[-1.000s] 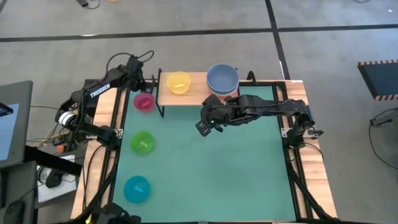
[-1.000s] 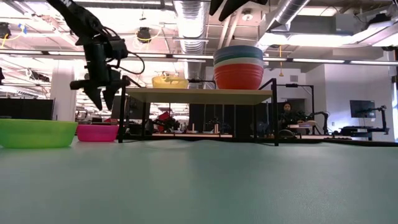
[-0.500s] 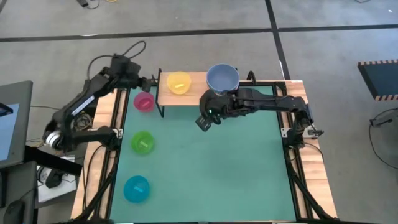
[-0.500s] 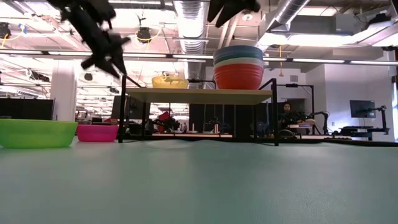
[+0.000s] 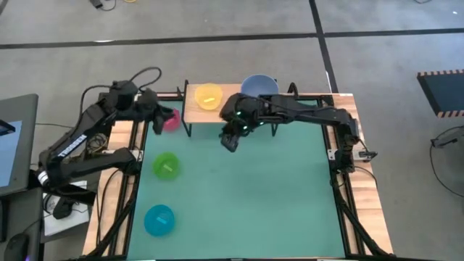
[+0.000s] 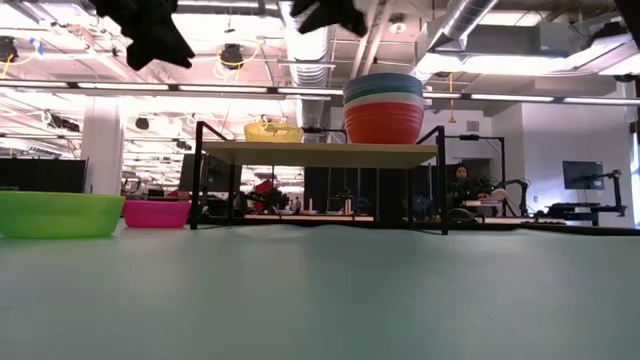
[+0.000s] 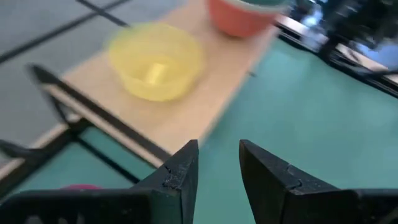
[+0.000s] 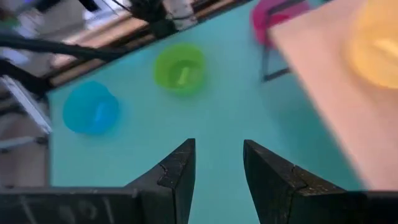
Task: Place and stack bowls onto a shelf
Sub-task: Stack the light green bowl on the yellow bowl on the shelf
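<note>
Looking down from the high view: left gripper (image 5: 154, 119) up over the pink bowl (image 5: 170, 119) near the table's far left corner. Right gripper (image 5: 230, 139) up beside the shelf (image 5: 228, 107), by its near edge. Yellow bowl (image 5: 208, 96) and a bowl stack (image 5: 259, 88) sitting on the shelf. Green bowl (image 5: 166, 166) and cyan bowl (image 5: 159, 220) along the mat's left edge.

Looking across in the low view: stack (image 6: 384, 108) red at the bottom, pale blue on top.

Looking from both wrist views: jaws a little apart, holding nothing.
</note>
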Controlling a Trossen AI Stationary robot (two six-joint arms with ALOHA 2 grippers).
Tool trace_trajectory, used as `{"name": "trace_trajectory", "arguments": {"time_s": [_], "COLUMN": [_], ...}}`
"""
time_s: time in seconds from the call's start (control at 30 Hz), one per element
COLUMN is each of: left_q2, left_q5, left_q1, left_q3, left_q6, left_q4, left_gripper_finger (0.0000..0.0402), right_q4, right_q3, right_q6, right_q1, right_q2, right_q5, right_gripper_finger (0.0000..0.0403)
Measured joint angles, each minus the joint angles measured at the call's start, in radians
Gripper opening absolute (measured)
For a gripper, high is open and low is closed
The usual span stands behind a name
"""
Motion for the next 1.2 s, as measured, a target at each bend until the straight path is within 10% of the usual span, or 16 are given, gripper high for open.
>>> {"name": "trace_trajectory", "arguments": {"time_s": [0.43,1.2], "left_q2": [-0.117,-0.101], "left_q5": [-0.218,-0.52], "left_q1": [-0.416,-0.85], "left_q3": [0.0,-0.001], "left_q6": [-0.237,-0.418], "left_q4": [-0.062,-0.324], "left_gripper_finger": [0.01,0.01], "right_q4": [0.018,0.612], "right_q3": [-0.001,0.003], "right_q6": [0.253,0.364], "right_q1": [0.127,0.239], "right_q2": [0.204,0.436], "right_q5": [-0.038,-0.038], "right_gripper_finger": [0.0159,0.0154]}}
